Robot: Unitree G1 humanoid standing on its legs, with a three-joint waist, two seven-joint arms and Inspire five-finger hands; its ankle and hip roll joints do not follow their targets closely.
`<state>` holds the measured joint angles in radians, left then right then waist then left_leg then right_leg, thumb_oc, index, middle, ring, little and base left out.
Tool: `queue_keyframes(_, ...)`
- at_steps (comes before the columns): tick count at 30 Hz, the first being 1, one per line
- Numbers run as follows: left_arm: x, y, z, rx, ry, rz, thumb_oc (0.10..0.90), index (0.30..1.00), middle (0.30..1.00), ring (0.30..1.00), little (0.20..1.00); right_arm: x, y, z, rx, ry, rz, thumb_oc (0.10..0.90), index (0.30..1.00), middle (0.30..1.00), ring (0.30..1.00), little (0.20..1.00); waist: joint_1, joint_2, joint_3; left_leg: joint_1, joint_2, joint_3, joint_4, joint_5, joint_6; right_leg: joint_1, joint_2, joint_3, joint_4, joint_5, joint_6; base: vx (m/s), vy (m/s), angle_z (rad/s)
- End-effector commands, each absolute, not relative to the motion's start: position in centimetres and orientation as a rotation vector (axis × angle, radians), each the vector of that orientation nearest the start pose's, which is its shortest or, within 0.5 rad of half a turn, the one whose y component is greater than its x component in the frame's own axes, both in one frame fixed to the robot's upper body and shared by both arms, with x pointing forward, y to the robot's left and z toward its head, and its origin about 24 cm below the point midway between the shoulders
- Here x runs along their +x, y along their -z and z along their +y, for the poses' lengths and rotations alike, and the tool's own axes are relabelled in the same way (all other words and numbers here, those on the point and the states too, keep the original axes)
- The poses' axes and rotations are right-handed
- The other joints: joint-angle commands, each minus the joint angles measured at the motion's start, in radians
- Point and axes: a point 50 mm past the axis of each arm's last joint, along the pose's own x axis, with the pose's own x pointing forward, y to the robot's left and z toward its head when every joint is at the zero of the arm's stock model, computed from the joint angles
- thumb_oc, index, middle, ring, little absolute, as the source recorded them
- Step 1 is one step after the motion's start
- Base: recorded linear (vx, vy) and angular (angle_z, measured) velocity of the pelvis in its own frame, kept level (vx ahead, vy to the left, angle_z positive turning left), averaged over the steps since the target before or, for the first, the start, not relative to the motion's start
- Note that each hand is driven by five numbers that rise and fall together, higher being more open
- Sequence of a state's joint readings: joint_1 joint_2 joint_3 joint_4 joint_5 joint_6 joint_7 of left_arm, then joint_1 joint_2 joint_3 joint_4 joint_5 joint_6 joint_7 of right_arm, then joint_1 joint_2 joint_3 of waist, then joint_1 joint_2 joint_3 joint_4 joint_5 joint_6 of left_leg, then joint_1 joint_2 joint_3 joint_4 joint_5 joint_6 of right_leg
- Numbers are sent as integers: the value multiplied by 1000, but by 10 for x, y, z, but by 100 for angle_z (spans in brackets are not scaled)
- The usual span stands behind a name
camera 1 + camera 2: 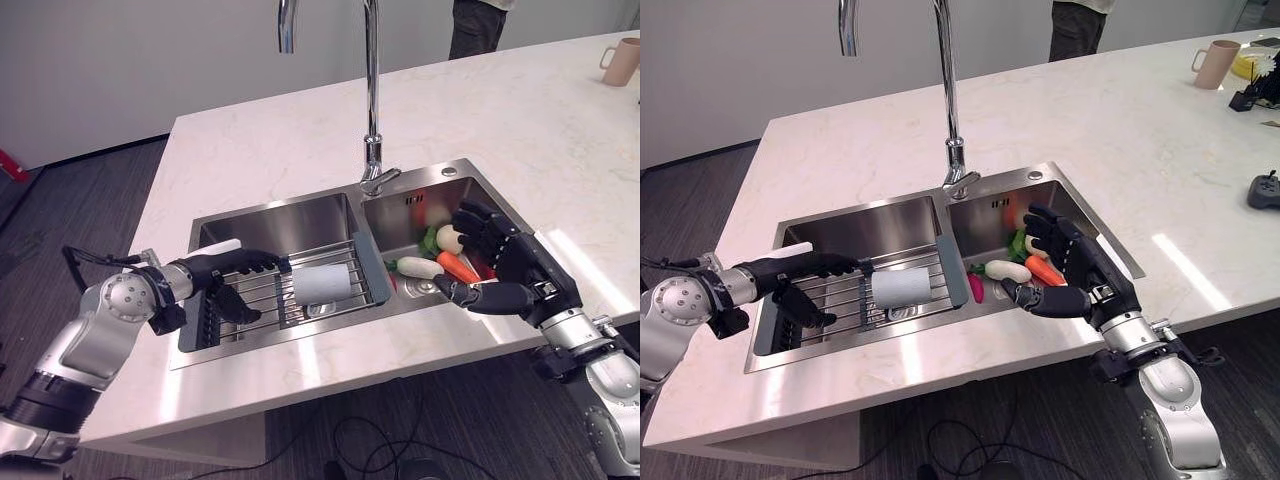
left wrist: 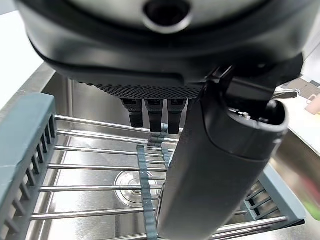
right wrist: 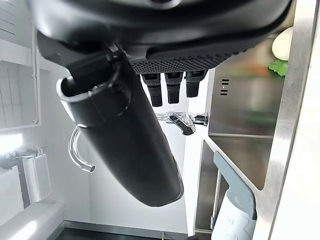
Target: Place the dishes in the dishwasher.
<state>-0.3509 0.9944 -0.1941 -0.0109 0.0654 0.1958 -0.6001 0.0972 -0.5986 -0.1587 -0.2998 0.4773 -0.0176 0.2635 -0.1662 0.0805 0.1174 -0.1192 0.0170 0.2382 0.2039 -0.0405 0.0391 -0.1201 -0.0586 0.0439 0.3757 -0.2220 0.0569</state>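
Observation:
A white cup (image 1: 322, 283) lies on its side on a grey wire drying rack (image 1: 375, 270) set across the left basin of a steel double sink (image 1: 300, 210). My left hand (image 1: 235, 270) hovers over the rack just left of the cup, fingers straight and open, holding nothing. The left wrist view shows its thumb (image 2: 215, 170) above the rack's bars (image 2: 90, 167). My right hand (image 1: 510, 270) is open over the front of the right basin, spread above the vegetables. In the right wrist view its thumb (image 3: 125, 130) hangs free, with the cup (image 3: 235, 220) past it.
A carrot (image 1: 458, 267), a white radish (image 1: 420, 267) and greens (image 1: 430, 240) lie in the right basin. A tall faucet (image 1: 371, 120) rises between the basins. A pink mug (image 1: 622, 60) and a black controller (image 1: 1265, 188) sit on the counter's right. A person (image 1: 476, 25) stands behind.

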Motion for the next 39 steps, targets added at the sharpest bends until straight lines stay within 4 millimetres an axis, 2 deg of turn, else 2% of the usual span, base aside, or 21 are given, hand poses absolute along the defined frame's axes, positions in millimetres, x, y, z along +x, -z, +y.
queue_keyframes(1,313,-212,251,1151,389,8,800,900,900,900,900,235,-192,-235,-172,-303,-536,800,900,900,900,900,-15,13,-53,73,13,-56,96,-262,-28,22,16,-95,-76,-20,40,0,0,0)
queue_keyframes(8,316,-223,253,1162,378,-15,800,900,900,900,900,235,-193,-236,-178,-305,-537,800,900,900,900,900,-20,22,-54,73,13,-52,96,-262,-29,20,15,-92,-76,-19,39,0,0,0)
queue_keyframes(12,321,-215,247,1160,406,12,800,900,900,900,900,237,-193,-234,-176,-320,-537,800,900,900,900,900,-27,25,-55,73,11,-50,96,-263,-29,20,16,-88,-76,-20,39,0,0,0)
queue_keyframes(24,331,-212,235,1160,454,16,800,900,900,900,900,237,-190,-232,-170,-332,-544,800,900,900,900,900,-55,33,-57,77,16,-25,96,-268,-26,11,22,-65,-76,-15,39,8,3,-7)
queue_keyframes(32,336,-212,234,1147,452,29,800,900,900,900,900,235,-190,-236,-178,-336,-536,800,900,900,900,900,-78,45,-59,82,17,-8,96,-273,-25,6,28,-44,-76,-14,40,9,5,-2)
queue_keyframes(39,338,-203,235,1124,461,73,800,900,900,900,900,234,-189,-238,-185,-339,-528,800,900,900,900,900,-89,48,-60,85,18,0,96,-274,-24,4,31,-33,-76,-12,40,7,7,-11)
